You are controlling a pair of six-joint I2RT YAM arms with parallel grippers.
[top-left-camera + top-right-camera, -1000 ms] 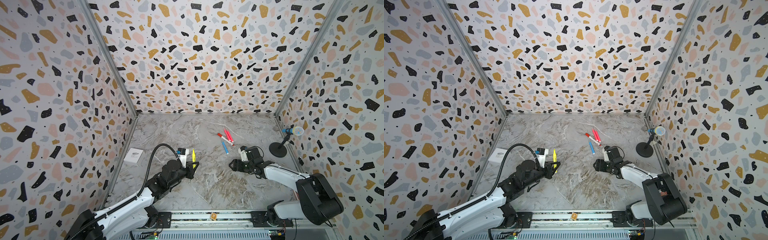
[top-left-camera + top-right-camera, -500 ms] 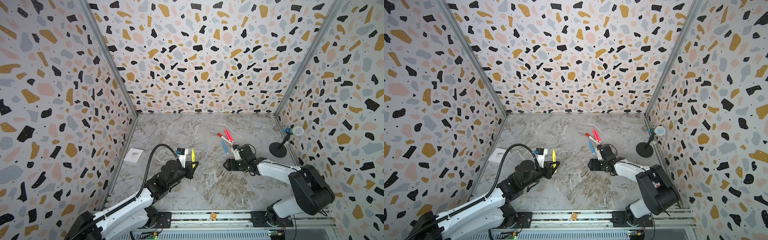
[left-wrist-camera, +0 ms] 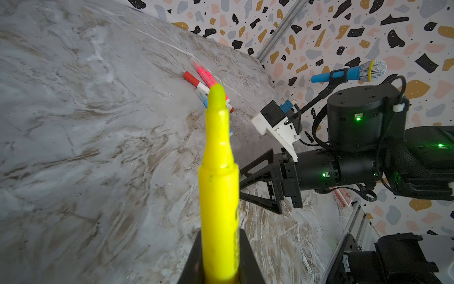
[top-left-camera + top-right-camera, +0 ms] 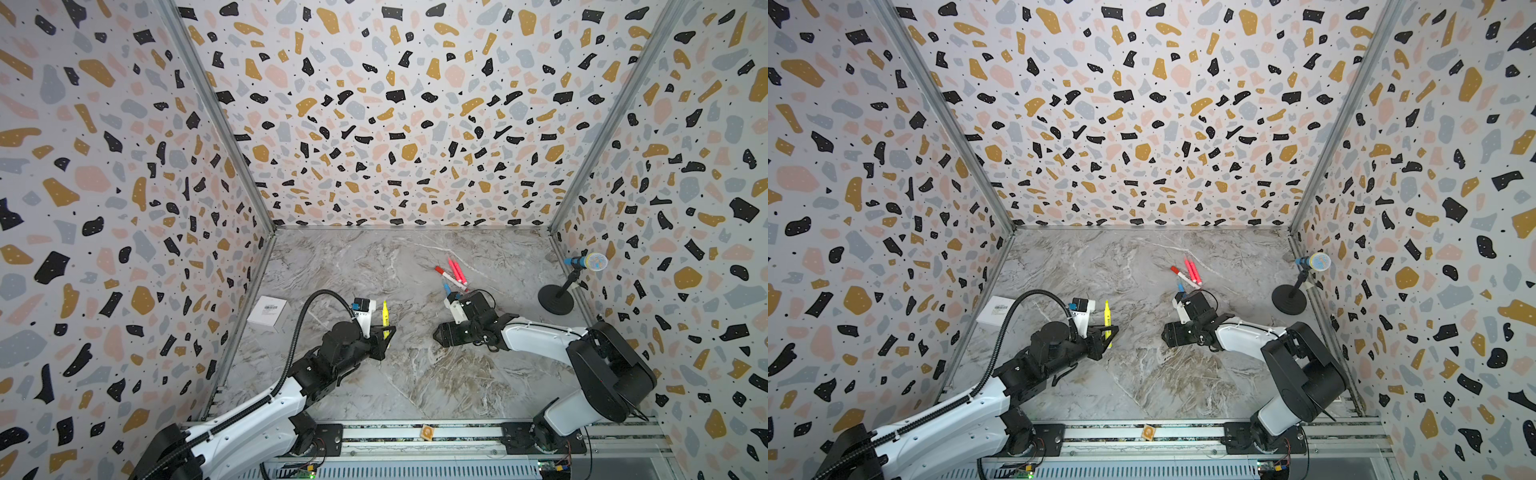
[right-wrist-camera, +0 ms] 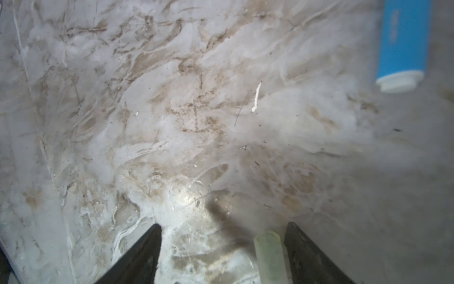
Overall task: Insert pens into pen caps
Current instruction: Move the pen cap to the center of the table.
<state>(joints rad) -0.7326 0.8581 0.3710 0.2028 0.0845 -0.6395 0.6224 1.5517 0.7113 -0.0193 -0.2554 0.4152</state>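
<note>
Yellow pen stood clamped in my left gripper, well apart from the mic. Right gripper, nearer the mic, gaped wide; the unclamped pale cap beside one finger could roll off.

A robotics lab test cell is shown. A grey marble-patterned surface is enclosed on three sides by terrazzo-printed wall panels joined by aluminium corner profiles. A white-and-black left robot arm and a matching right arm are bolted to a metal rail along the surface's open edge. A blue microphone on a black stand is set at its edge.
</note>
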